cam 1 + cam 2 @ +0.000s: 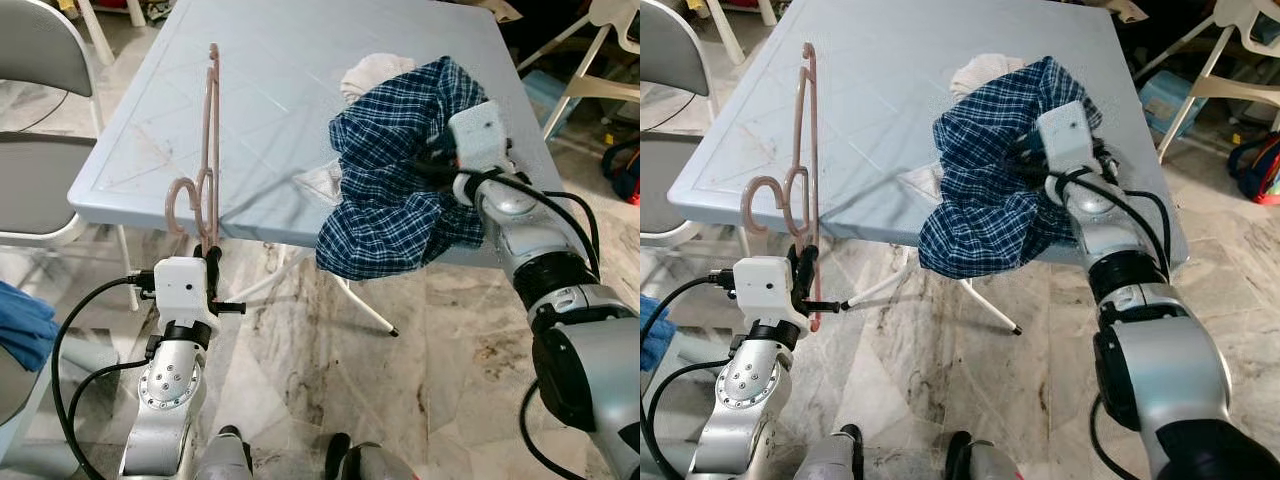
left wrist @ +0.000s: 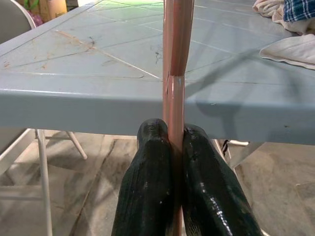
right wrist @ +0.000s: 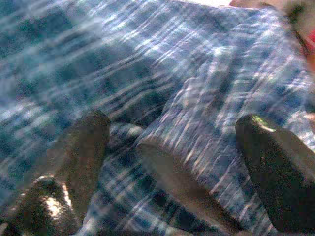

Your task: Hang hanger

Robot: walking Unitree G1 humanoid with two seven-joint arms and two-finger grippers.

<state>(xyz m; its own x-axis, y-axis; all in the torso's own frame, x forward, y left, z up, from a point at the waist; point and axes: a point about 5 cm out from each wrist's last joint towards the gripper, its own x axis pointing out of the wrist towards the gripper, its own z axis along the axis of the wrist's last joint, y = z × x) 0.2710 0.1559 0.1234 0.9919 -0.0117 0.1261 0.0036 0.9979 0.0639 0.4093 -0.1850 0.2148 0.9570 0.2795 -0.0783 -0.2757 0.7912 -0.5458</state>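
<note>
Left tool [image 2: 173, 142] clamped on the lower end of a pink plastic hanger [image 1: 209, 140], its two black fingers [image 2: 147, 182] pressed tight against the shaft from either side. The hanger stands roughly upright at the near left edge of the pale blue desk [image 1: 270, 90], its long body rising over the desktop and its curled hooks (two, side by side) showing just above the desk's front edge.

Right tool [image 3: 172, 147] with fingers spread apart, pushed into a blue-and-white plaid shirt [image 1: 400, 190]; a fold of the cloth lies between the fingers, though whether they touch it cannot be told from the blurred right wrist view. The shirt is bunched at the near right part of the desk and spills over its front edge, hanging toward the marbled tile floor [image 1: 420, 370]. A white cloth [image 1: 372, 70] lies on the desk just behind the shirt.

A grey folding chair [image 1: 40, 130] stands left of the desk.
</note>
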